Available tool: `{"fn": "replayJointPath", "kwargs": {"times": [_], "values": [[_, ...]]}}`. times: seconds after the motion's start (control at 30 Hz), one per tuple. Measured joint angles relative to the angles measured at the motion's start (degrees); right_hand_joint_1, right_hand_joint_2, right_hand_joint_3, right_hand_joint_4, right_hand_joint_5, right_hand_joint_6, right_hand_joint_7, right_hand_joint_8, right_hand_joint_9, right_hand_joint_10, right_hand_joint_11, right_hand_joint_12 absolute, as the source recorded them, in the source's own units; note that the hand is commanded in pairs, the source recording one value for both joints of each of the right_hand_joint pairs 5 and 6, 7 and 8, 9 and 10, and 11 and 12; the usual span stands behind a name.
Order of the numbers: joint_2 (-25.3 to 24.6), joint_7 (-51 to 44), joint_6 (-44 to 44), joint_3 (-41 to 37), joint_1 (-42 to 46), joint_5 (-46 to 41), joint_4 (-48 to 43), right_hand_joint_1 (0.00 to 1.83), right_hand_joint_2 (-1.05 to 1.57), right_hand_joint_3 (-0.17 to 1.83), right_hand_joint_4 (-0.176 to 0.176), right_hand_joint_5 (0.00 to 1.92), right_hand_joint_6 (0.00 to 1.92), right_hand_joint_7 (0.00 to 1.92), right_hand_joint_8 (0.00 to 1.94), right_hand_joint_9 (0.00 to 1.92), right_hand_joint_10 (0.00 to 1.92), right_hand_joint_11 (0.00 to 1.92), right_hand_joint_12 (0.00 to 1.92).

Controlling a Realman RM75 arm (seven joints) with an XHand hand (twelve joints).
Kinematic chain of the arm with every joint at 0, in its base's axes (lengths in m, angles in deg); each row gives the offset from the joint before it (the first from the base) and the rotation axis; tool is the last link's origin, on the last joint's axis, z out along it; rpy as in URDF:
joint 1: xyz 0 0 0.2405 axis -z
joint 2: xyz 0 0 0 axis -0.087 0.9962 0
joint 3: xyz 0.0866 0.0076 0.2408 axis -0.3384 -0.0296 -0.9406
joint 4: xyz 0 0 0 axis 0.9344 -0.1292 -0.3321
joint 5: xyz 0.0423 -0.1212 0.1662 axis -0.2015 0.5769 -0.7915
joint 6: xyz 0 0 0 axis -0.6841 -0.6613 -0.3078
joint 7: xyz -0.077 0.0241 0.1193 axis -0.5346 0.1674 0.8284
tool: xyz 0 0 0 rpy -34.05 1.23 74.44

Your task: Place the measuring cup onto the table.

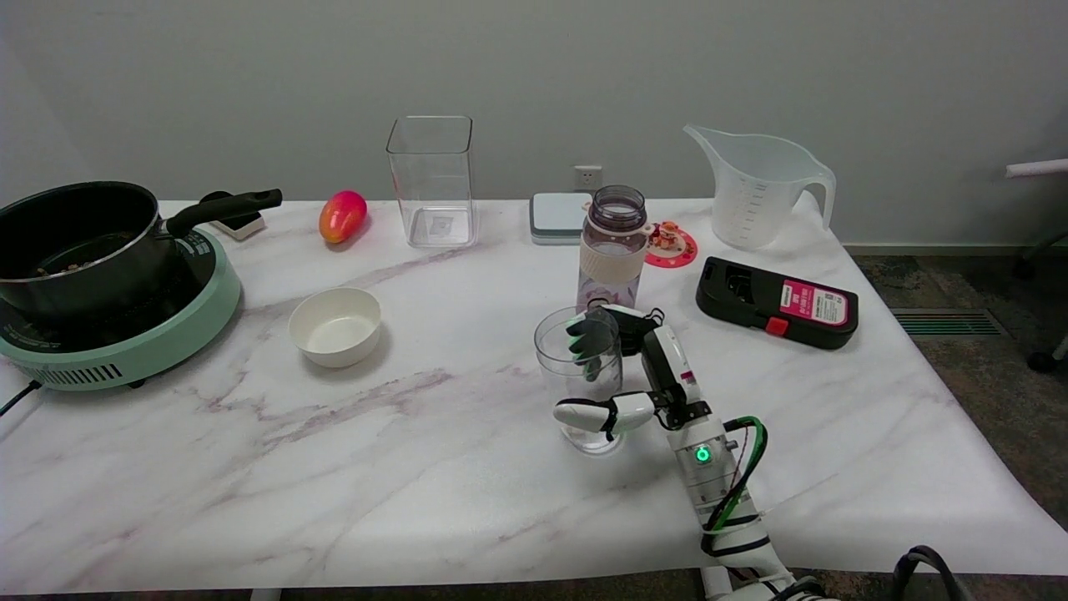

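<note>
The measuring cup (763,188) stands upright on the far right part of the white marble-patterned table (434,467), near the back edge, its handle toward the right and its spout toward the left. Nothing touches it; it stands well apart from the right hand (622,367).

The right hand reaches in from the lower right and wraps around a clear plastic cup (580,376) that stands upright near the middle of the table. The dark fingers (591,338) show through the clear wall on the far side, and the white thumb (596,413) lies across the near side low down, so the hand grasps this cup. The cup's base appears to sit on the tabletop, though this cannot be told for certain.

Just behind the clear cup stands a water bottle (613,246) with a purple-tinted top and a cream band. To the right lies a black device (776,302) with a red and white label. Behind the bottle sit a small grey-lidded box (559,217) and a round pink coaster (672,244). A tall clear square container (431,179) stands at the back, with a red-orange mango (342,215) to its left. A white bowl (335,325) sits left of centre. At the far left a black saucepan (79,234) rests on a green induction cooker (125,334).
</note>
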Motion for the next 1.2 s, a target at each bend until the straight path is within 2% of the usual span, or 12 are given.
{"fn": "replayJointPath", "kwargs": {"times": [0.2,0.53,0.7,0.8,0.87,0.93,1.07,1.2], "values": [[0.1,-0.5,0.0,-0.1,-0.3,-0.1,0.3,1.23,0.8,0.92,0.0,1.3,1.3,1.63,1.63,1.39,1.39,1.27,1.27],[0.3,-0.9,-0.3,-0.1,-0.6,0.0,1.0,1.25,0.54,0.97,0.0,1.08,1.08,1.39,1.39,1.22,1.22,1.15,1.15],[0.4,-1.1,-0.4,-0.1,-0.6,0.1,1.2,1.29,0.44,0.97,0.0,1.0,1.0,1.34,1.34,1.17,1.17,1.13,1.13],[0.5,-1.1,-0.4,-0.2,-0.6,0.1,1.3,1.27,0.28,1.04,0.0,0.95,0.95,1.31,1.31,1.13,1.13,1.13,1.13],[0.6,-1.1,-0.5,-0.2,-0.6,0.2,1.3,1.28,0.03,1.2,0.0,0.86,0.86,1.24,1.24,1.0,1.0,1.1,1.1],[0.7,-1.2,-0.6,-0.2,-0.6,0.4,1.4,1.29,-0.12,1.24,0.0,0.79,0.79,1.19,1.19,0.89,0.89,1.04,1.04],[1.0,-1.2,-0.7,-0.2,-0.4,0.6,1.4,1.27,-0.47,1.32,0.0,0.52,0.52,0.88,0.88,0.65,0.65,0.78,0.78],[1.3,-1.1,-0.9,-0.2,-0.2,0.8,1.4,1.25,-0.53,1.34,0.0,0.41,0.41,0.74,0.74,0.57,0.57,0.7,0.7]]}}
